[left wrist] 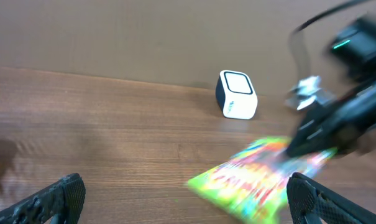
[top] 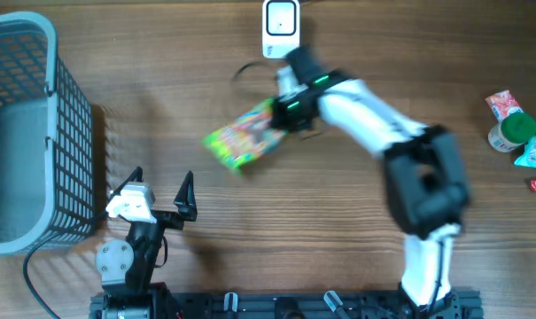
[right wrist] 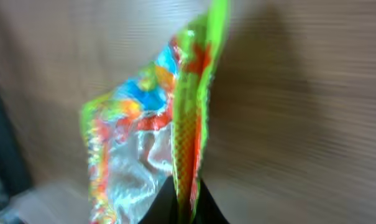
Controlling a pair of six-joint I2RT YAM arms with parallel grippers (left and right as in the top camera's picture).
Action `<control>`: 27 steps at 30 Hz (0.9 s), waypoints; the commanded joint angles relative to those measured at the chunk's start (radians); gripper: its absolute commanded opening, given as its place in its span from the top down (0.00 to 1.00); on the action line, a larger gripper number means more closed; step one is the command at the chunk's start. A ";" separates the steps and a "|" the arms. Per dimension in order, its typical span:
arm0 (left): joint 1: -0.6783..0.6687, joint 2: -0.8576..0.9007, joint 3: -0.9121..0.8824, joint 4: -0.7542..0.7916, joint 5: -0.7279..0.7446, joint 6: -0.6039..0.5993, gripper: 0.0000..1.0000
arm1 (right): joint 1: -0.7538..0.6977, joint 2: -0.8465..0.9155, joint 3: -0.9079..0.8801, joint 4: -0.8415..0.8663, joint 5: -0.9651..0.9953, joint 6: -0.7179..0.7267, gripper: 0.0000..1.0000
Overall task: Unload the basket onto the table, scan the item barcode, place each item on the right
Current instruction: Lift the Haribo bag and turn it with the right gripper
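Closest to the robot's base, the left fingers (top: 187, 189) are spread as wide as they go with nothing between them, parked well above the desk (top: 338, 221) near its front edge. Just to their left is a grey wire basket (top: 73, 133), which takes up that whole corner. A bit further out, roughly mid-desk, is the snack bag (top: 244, 136), a crinkly, bright green one with red and yellow print. The right fingers (top: 285, 111) are clamped tight on its upper right edge. From the right wrist camera you're basically looking along the bag edge-on, with the seam pinched right at the bottom of the shot, and it's all pretty blurry. I honestly can't tell if the far end of the bag is touching the desk, and I can't spot a barcode anywhere. Off on the right edge there's a little pile: a green-capped bottle (top: 513, 131) and a few small packets (top: 502, 104). Furthest back is the white scanner (top: 280, 27), standing upright. The bag sits in front of it and a little left, not touching it.
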 commanded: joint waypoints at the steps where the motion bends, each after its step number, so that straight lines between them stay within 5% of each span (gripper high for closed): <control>1: 0.005 -0.002 -0.010 0.000 -0.010 0.001 0.00 | -0.121 -0.169 0.003 -0.125 -0.026 0.219 0.96; 7: 0.005 -0.002 -0.010 0.000 -0.010 0.001 0.00 | -0.203 -0.177 -0.024 -0.338 0.043 0.454 0.96; 16: 0.005 -0.002 -0.010 0.000 -0.009 0.002 0.00 | -0.203 -0.177 -0.024 -0.612 -0.064 0.450 0.96; 24: 0.005 -0.002 -0.010 0.000 -0.009 0.001 0.00 | -0.203 -0.177 -0.023 -0.636 -0.200 0.398 0.96; 27: 0.005 -0.002 -0.010 0.000 -0.010 0.001 0.00 | -0.203 -0.177 -0.023 -0.634 -0.201 0.487 0.96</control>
